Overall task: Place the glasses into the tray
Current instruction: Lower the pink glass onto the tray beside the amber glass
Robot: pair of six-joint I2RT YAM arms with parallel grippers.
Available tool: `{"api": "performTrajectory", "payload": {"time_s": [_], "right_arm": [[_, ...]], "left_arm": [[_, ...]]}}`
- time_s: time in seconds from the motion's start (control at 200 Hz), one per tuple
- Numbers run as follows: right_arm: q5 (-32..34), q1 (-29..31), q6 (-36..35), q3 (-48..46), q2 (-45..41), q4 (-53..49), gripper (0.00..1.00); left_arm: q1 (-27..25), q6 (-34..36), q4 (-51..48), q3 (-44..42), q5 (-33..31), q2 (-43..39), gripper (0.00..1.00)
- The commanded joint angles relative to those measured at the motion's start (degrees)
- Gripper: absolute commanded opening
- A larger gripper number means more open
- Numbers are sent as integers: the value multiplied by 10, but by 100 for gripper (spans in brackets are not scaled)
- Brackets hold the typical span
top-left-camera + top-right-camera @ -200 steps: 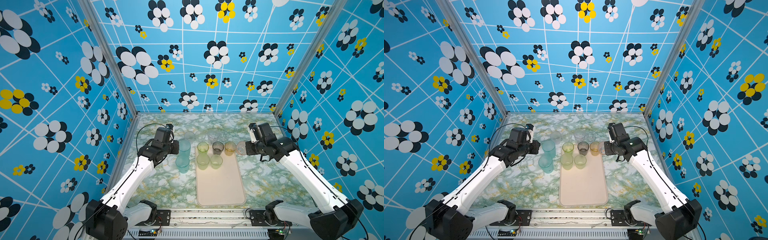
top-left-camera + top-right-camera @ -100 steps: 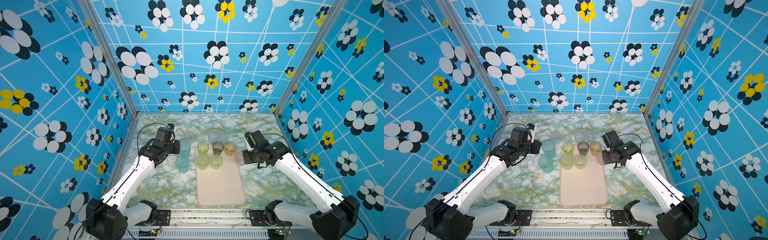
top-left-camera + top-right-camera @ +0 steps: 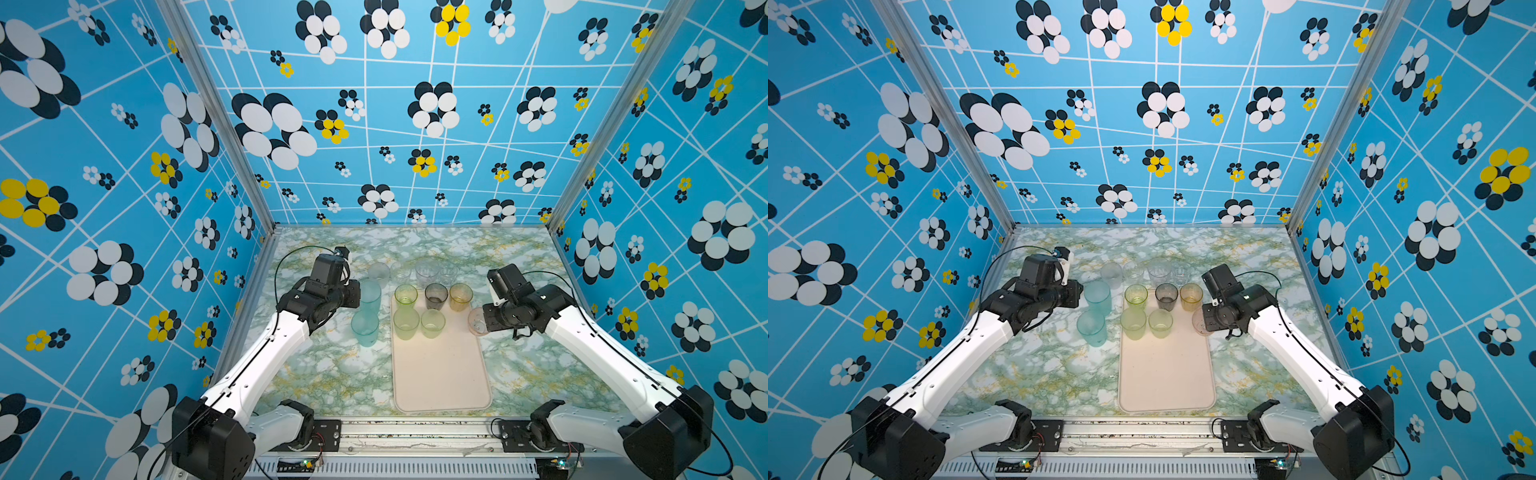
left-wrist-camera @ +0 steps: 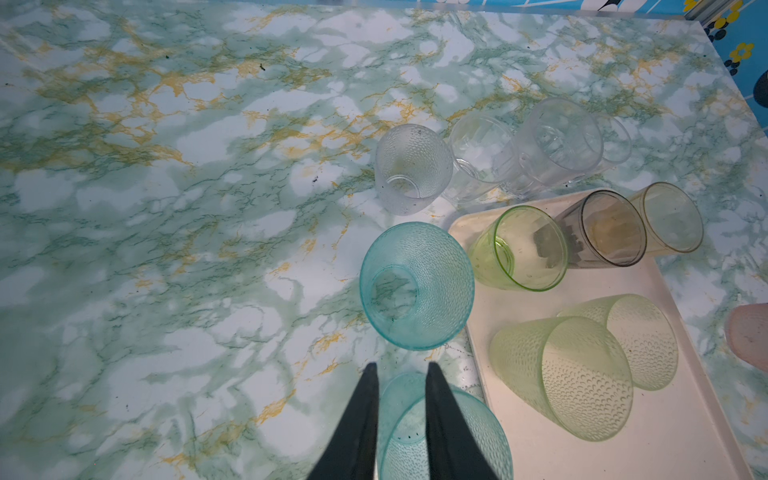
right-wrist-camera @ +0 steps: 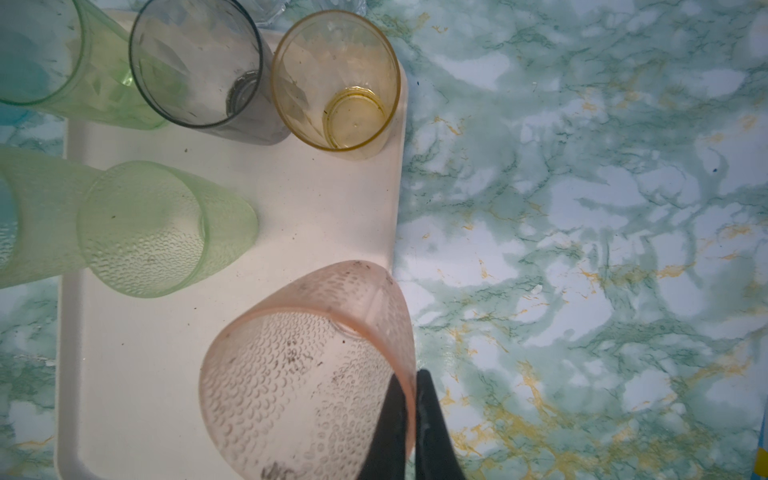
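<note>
1. the large flat pinkish-cream rectangular tray lay on the green marbled table and held five tumblers.
2. its far row held a faceted green glass, a smoky grey glass and an amber glass; nearer stood two dimpled light green glasses.
3. the right gripper was pinched tight on the wall of a dimpled pink glass, which was tilted over the tray's right rim.
4. the left gripper was slightly parted, hovering empty near a dimpled teal glass; a second teal glass stood just beside the tray.
5. four clear glasses stood on the table beyond the tray's far end.
</note>
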Motion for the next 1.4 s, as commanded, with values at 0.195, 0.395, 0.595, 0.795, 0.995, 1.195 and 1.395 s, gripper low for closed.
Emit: {"api": "performTrajectory", "payload": {"time_s": [0.195,0.395,0.595,0.795,0.995,1.195,1.395], "right_arm": [[-21,12,12,-8,31,27,6],[-30,16,19,-22,54,62,6],[-32,16,20,-21,86,93,6],[-31,14,17,-11,123,110,6],[-38,0,14,-8,142,127,6],[-64,-21,15,-14,153,143,6],[-71,-25,12,-14,164,144,6]], "left_arm": [[-11,3,-4,27,-2,11,23],[-12,4,-4,27,-3,14,23],[-12,5,-7,30,1,19,23],[-12,8,-16,29,-6,15,23],[-12,14,-30,28,-18,6,24],[-11,15,-34,26,-19,8,25],[-11,16,-37,28,-19,11,25]]}}
